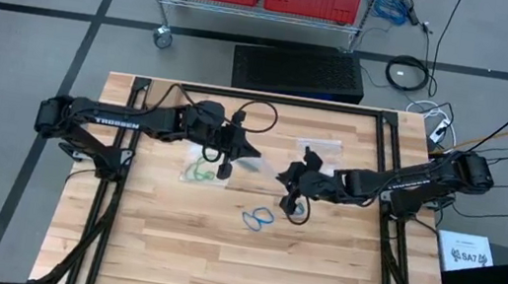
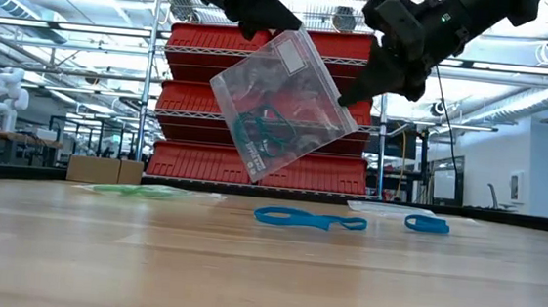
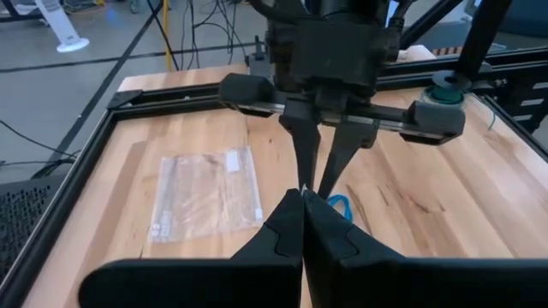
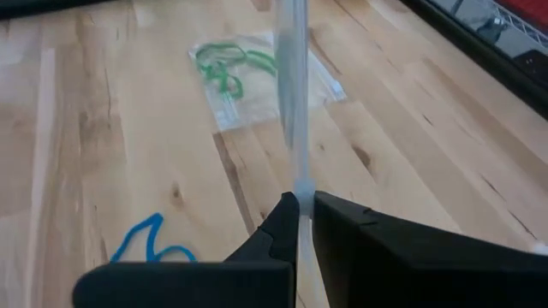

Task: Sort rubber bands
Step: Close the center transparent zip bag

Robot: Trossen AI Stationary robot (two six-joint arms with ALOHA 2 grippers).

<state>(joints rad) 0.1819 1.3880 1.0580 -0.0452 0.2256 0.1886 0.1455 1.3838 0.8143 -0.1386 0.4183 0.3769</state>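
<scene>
Nearest us, blue rubber bands [image 2: 310, 218] lie loose on the wooden worktop [image 2: 265, 270]. Above them our left hand [image 2: 265, 20] and right hand [image 2: 383, 79] each pinch a top corner of a clear bag [image 2: 283, 105], hanging tilted with dark bands inside. Farther back, another bag [image 4: 257, 73] holds green bands [image 4: 224, 64] flat. Behind stand red bins [image 2: 201, 79] on a wire rack.

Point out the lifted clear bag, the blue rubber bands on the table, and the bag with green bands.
lifted clear bag [image 2: 278, 100], low view, middle of its face
blue rubber bands [image 1: 257, 219], high view, on the loops
bag with green bands [image 4: 257, 77], right wrist view, bag's middle
</scene>
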